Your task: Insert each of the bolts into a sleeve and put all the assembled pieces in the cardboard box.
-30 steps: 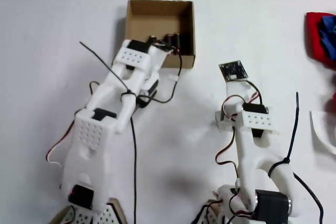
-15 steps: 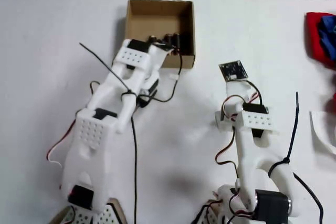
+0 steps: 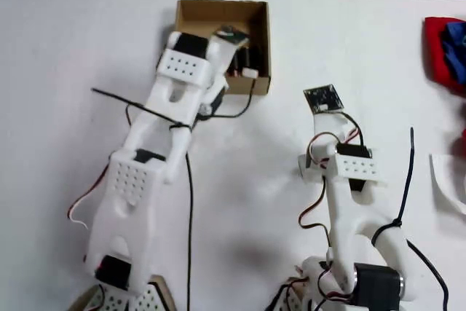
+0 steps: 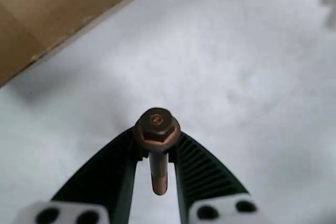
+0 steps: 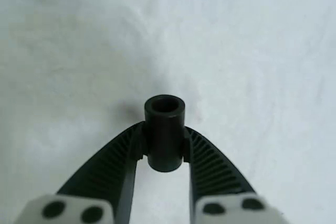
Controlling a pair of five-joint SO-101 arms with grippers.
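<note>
My left gripper [image 4: 156, 141] is shut on a copper hex-head bolt [image 4: 156, 125], held over the white table just outside a wall of the cardboard box [image 4: 58, 9]. In the high view the left arm [image 3: 186, 81] stretches to the front of the cardboard box [image 3: 218, 7], its wrist covering part of the opening. Dark pieces [image 3: 246, 57] lie inside by the box's right wall. My right gripper [image 5: 165, 139] is shut on a black sleeve [image 5: 165, 129], bore facing the camera, above bare table. The right arm [image 3: 349, 172] stands to the right of the box.
A red and blue cloth [image 3: 444, 45] lies at the table's right edge, with a white curved object [image 3: 445, 183] below it. Black cables trail from both arms across the white table [image 3: 65, 71].
The left arm has swung up and forward, so its wrist now sits over the box's front part. The right arm has not moved.
</note>
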